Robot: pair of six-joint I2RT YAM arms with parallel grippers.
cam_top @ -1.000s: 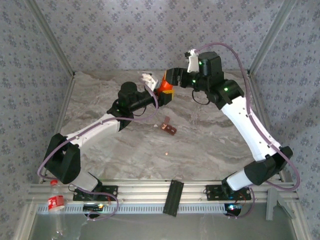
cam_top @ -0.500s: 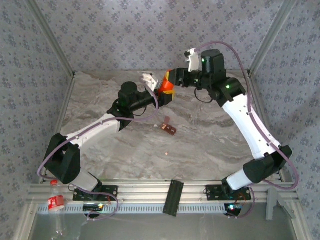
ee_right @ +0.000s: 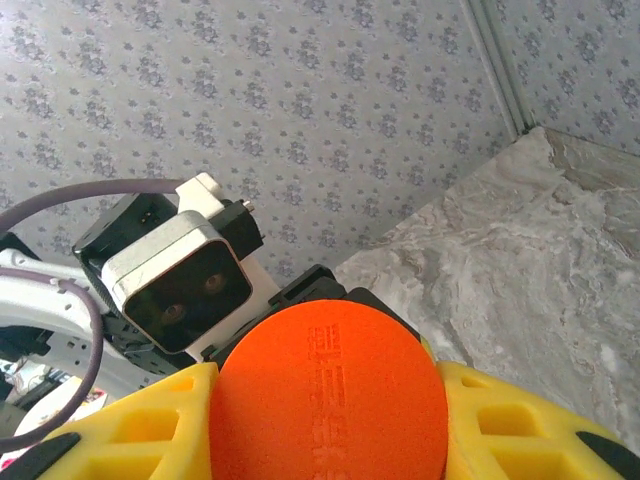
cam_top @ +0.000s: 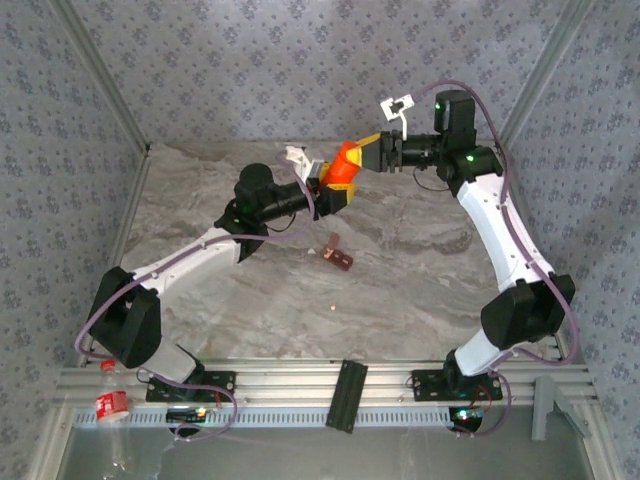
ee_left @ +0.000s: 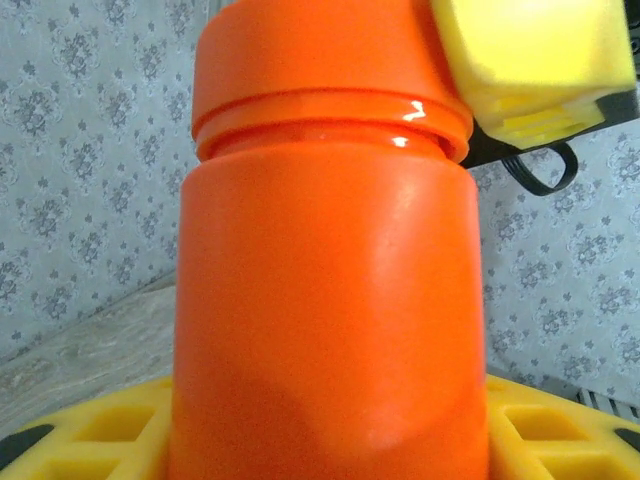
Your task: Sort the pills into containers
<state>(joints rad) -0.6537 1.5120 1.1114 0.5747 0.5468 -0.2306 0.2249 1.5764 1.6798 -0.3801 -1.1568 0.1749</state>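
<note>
Above the grey marbled table (cam_top: 430, 290), far side: clamping the orange plastic cylindrical bottle (cam_top: 343, 172) by its body with left fingers (ee_left: 95, 435), pinching its round orange cap (ee_right: 330, 400) with right fingers (ee_right: 525, 430), pointing the cap end rightward. Spotting a dark reddish-brown container and one pale pill (cam_top: 331, 307) lying below, nearside.

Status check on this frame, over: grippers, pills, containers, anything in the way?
Left gripper clamped on orange bottle, right gripper on its cap. Container on table, untouched; one pill loose nearby. No obstruction seen.

Light was bright, diffuse; faint shadows on table (cam_top: 420, 290); glare streak on orange bottle (ee_left: 325, 300); wrist close-ups were slightly soft.
</note>
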